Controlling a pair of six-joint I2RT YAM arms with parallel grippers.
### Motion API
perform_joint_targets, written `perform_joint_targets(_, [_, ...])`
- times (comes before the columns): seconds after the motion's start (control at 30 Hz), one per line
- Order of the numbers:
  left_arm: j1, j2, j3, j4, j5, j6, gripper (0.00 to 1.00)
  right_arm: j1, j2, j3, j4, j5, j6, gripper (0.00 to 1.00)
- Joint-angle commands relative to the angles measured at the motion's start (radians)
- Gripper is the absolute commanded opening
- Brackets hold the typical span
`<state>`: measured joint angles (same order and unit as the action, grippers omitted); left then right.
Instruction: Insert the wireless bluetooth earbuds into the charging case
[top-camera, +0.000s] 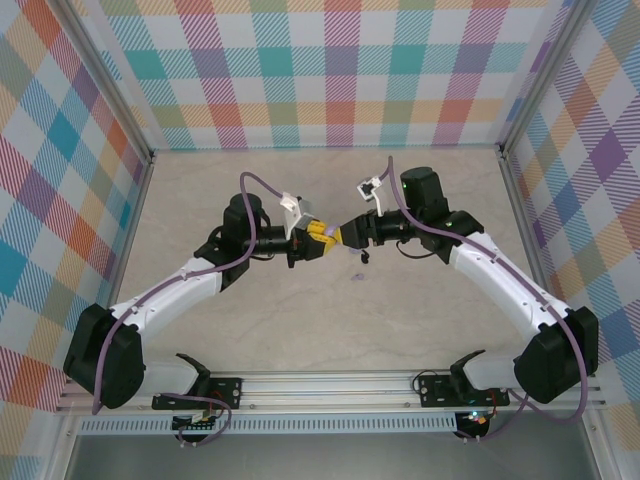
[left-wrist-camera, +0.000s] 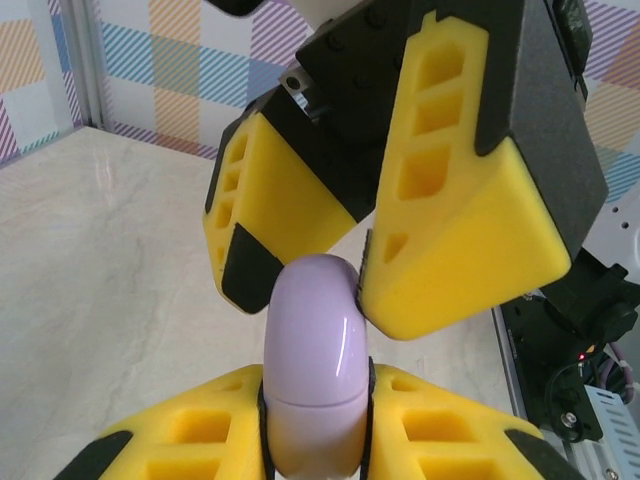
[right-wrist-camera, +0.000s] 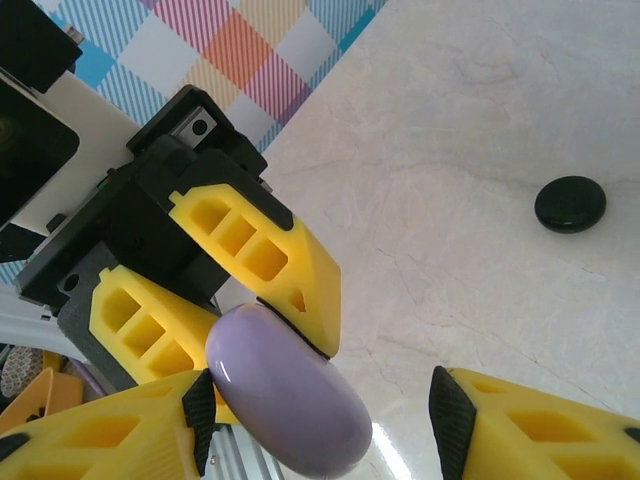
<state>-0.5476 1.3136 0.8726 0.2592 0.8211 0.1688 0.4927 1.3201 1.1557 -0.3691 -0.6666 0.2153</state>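
The charging case (left-wrist-camera: 315, 350) is a smooth lavender oval with a seam round its middle, and its lid is down. My left gripper (left-wrist-camera: 316, 388) is shut on it, holding it on edge above the table's middle (top-camera: 322, 238). My right gripper (right-wrist-camera: 320, 410) faces it, open, with its jaws standing around the case's (right-wrist-camera: 290, 400) far end. One of its pads (right-wrist-camera: 198, 405) rests against the case and the other stands well apart. A tiny lavender earbud (top-camera: 357, 276) lies on the table just below the two grippers.
A black round puck (right-wrist-camera: 570, 204) lies on the pale marble tabletop (top-camera: 420, 200) beside the grippers, seen as a dark speck (top-camera: 366, 258) from above. Checkered walls close in the back and both sides. An aluminium rail (top-camera: 330, 385) runs along the near edge.
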Motion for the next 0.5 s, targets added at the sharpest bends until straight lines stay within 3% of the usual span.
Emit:
perform_joint_targets(0.0, [-0.012,-0.02,0.021,-0.008,0.032,0.038,0.24,0.003,-0.013,0.029,-0.013,0.048,-0.018,0.6])
perform_joint_targets(0.47, [-0.017,-0.036,0.029,-0.048,0.061,0.058,0.23,0.003,-0.022,0.033,-0.028,0.145,-0.004,0.61])
